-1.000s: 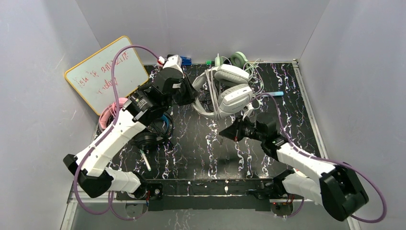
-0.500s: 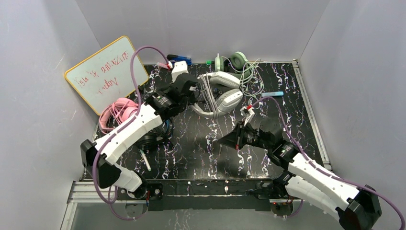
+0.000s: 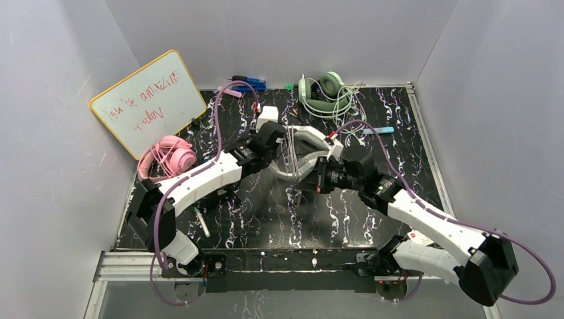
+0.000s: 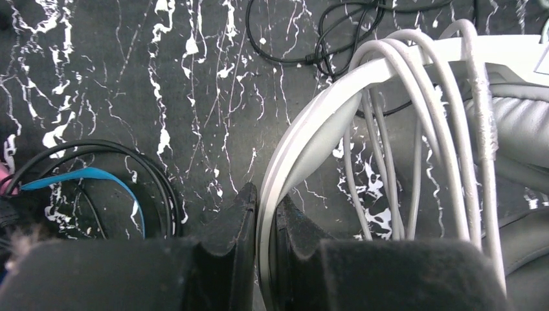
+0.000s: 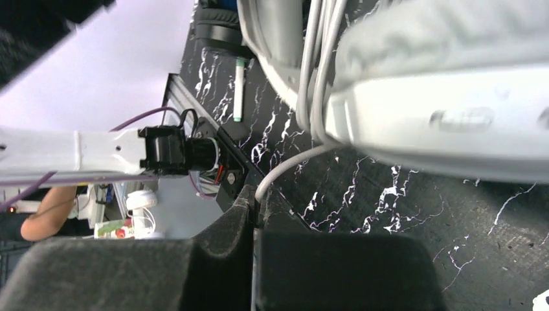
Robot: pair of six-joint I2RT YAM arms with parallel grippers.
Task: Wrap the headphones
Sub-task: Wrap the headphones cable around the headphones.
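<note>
The white-grey headphones (image 3: 307,141) hang just above the middle of the mat, with their grey cord wound several times over the headband (image 4: 421,97). My left gripper (image 3: 282,143) is shut on the headband's rim (image 4: 265,207). My right gripper (image 3: 318,177) is shut on the loose end of the cord (image 5: 256,201), just below an ear cup (image 5: 440,116). The pink headphones (image 3: 169,154) lie at the left edge of the mat. The black-and-blue headphones (image 4: 90,178) lie under my left arm and are mostly hidden in the top view.
A whiteboard (image 3: 147,100) leans on the left wall. A green headset (image 3: 322,93) with loose cords lies at the back. A marker (image 3: 203,222) lies front left. A light-blue pen (image 3: 380,130) lies right of the headset. Grey walls close in three sides.
My left gripper carried the white-grey headphones from the back toward the middle and lower. My right gripper rose a little under the headset, with the cord.
</note>
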